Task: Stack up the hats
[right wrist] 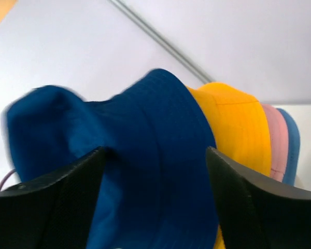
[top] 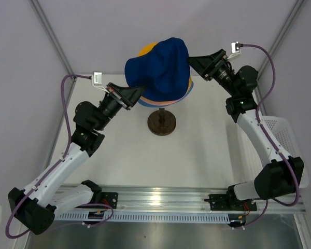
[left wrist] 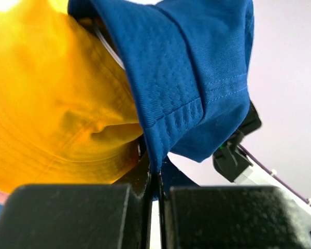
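Over yellow hat (top: 145, 51), navy hat (top: 160, 67) crown-up, long axis left-right, brim clenched in left jaws; right jaws spread.

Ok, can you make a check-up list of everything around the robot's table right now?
Surface: white table, no spills seen.
Job's things: navy hat on top, over the yellow-orange hat; pink hat and light blue hat under those, all on a stand with a dark round base.
Clutter: white mesh basket at the right edge.
Grippers: left gripper shut, fingers pinching the navy hat's brim; right gripper open, fingers either side of the navy hat.
Cables: purple cable along each arm, away from the hats.
Surroundings: white walls; metal rail at the near edge.
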Tool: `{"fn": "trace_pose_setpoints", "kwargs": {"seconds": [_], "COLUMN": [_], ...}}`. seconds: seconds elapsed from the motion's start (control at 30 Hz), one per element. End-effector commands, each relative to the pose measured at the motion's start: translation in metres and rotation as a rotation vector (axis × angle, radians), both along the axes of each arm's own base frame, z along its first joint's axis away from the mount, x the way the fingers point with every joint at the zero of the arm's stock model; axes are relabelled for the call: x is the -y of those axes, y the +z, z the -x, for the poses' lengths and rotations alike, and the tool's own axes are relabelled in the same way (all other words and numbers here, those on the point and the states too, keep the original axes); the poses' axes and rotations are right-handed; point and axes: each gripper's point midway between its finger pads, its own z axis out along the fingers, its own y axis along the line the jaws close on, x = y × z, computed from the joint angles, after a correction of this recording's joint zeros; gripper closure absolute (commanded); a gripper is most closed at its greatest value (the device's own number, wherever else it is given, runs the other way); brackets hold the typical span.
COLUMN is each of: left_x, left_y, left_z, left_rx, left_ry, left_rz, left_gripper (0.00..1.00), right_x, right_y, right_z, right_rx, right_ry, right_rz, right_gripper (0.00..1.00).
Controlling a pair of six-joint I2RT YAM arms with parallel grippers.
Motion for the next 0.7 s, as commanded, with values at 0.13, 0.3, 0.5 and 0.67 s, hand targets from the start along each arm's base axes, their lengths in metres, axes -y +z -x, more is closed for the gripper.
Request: {"fn": "trace_pose_setpoints", "kwargs": {"seconds": [0.13, 0.3, 0.5, 0.67], "left_x": [-0.024, -0.018, -0.029, -0.058], "left_y": [0.021, 0.009, 0.016, 0.078], "left_z": [-0.006, -0.012, -0.007, 0.018], "left_rx": [0.055, 0.017, 0.021, 0.199], "left_ry": [0.144, 0.128, 0.151, 0.234], "left_rz": [-0.064, -0.094, -0.138, -0.179], "left_gripper": [0.94, 0.93, 0.50, 0.20], "right_x": [-0.037, -0.042, -0.039, -0.039], "right_y": [0.006, 0.006, 0.005, 0.003], "right_z": [-0.010, -0.012, -0.011, -0.011], "right_rx": [0.074, 0.085, 0.104, 0.110], "right_ry": [0.098, 0.112, 0.083, 0.083], "right_rz": [0.017, 0.023, 0.058, 0.074], "right_gripper": [0.43, 0.88, 1.00, 1.00]}}
